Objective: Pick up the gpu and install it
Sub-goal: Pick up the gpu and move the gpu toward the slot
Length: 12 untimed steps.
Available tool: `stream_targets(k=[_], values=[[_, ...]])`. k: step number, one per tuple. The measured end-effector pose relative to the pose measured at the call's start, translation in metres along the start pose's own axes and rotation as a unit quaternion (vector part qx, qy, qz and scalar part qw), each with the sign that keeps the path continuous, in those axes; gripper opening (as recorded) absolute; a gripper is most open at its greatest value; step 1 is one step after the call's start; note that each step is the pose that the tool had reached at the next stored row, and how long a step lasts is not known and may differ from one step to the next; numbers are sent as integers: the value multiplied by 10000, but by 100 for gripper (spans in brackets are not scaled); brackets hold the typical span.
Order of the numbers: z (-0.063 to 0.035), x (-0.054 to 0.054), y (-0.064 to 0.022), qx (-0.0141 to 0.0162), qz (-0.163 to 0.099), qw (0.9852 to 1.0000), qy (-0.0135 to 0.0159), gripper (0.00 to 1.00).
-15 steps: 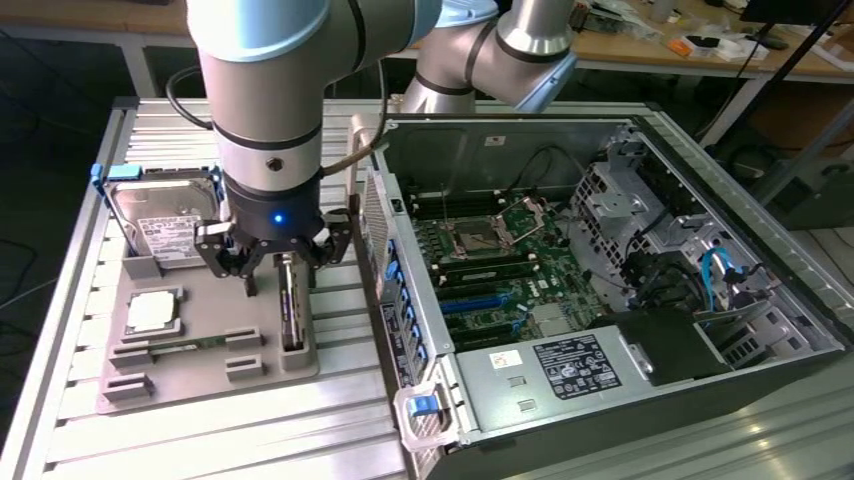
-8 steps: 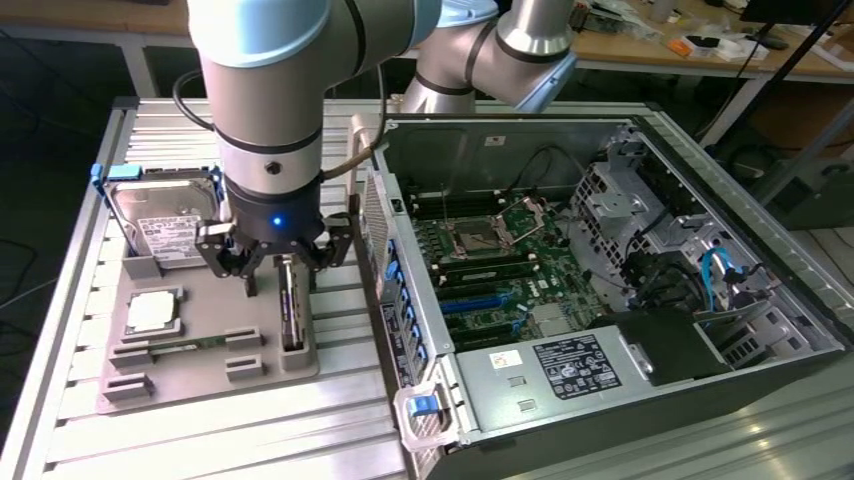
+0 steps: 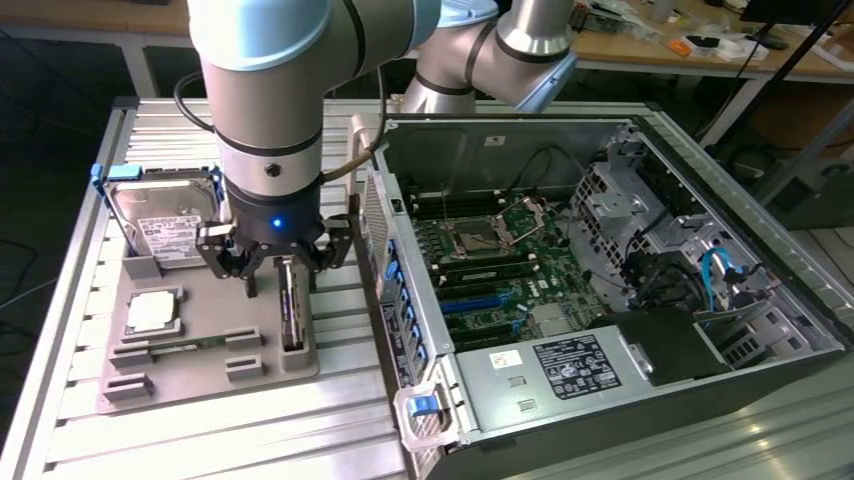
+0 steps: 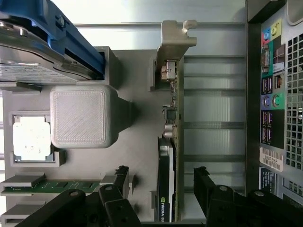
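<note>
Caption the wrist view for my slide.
Open gripper, a finger on each side of the gpu standing edgewise in the grey holder.

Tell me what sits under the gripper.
The gpu stands on edge in the grey tray, below the open gripper. Its lower edge, sunk in the tray, is hidden.

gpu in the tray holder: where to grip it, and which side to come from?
Probably best: grip the gpu by its upper long edge, mid-length, coming straight down, jaws across its two flat faces. It stands on edge in the grey tray slot, with both faces bare. The open gripper hangs above it.
</note>
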<state>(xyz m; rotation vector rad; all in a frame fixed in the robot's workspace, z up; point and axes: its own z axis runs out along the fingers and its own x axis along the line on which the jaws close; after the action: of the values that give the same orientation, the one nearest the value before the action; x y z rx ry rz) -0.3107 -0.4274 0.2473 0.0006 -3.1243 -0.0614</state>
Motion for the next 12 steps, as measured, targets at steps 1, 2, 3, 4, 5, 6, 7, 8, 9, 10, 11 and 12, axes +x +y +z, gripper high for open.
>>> stream_targets(k=[1, 2, 3, 4, 5, 6, 7, 8, 9, 10, 11, 12], values=[[0, 0, 0, 0, 0, 10000, 0, 66], [0, 0, 0, 0, 0, 10000, 0, 66], [0, 0, 0, 0, 0, 10000, 0, 66], [0, 0, 0, 0, 0, 10000, 0, 66], [0, 0, 0, 0, 0, 10000, 0, 66], [0, 0, 0, 0, 0, 10000, 0, 66], [0, 0, 0, 0, 0, 10000, 0, 66], [0, 0, 0, 0, 0, 10000, 0, 66], [0, 0, 0, 0, 0, 10000, 0, 66], [0, 0, 0, 0, 0, 10000, 0, 65], [0, 0, 0, 0, 0, 10000, 0, 58], [0, 0, 0, 0, 0, 10000, 0, 52]])
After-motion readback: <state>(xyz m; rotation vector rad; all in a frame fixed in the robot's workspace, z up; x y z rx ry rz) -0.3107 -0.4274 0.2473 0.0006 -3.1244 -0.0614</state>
